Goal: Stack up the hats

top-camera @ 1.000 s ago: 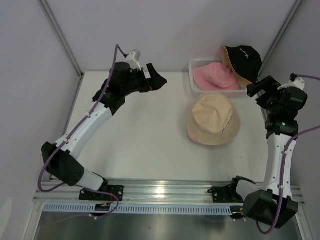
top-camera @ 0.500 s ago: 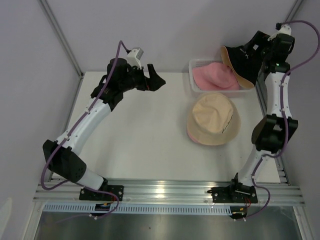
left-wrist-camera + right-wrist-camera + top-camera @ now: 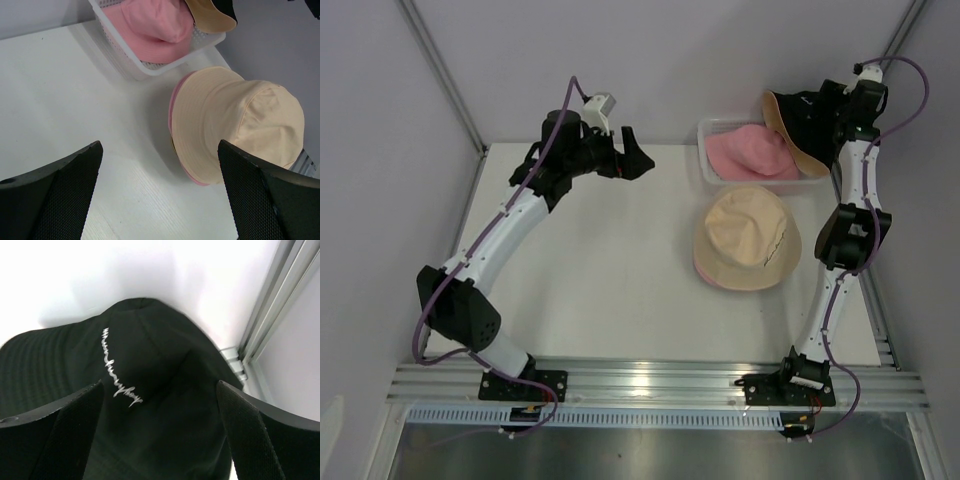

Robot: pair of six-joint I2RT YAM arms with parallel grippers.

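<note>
The left gripper (image 3: 632, 158) hovers over the white table (image 3: 590, 260), jaws spread wide and empty; ahead of it to the right, a beige bucket hat (image 3: 748, 238) lies on a pink hat (image 3: 172, 110), only a sliver of pink brim showing. Just past those, a second pink hat (image 3: 750, 152) sits in a clear plastic bin (image 3: 704, 165). The right gripper (image 3: 160, 390), jaws likewise wide apart, hangs just over the crown of a black hat (image 3: 810, 112) with white lettering, tilted on the bin's far right corner; contact cannot be told.

Four hats (image 3: 748, 235), one bin (image 3: 760, 183), two arms (image 3: 510, 225)
</note>
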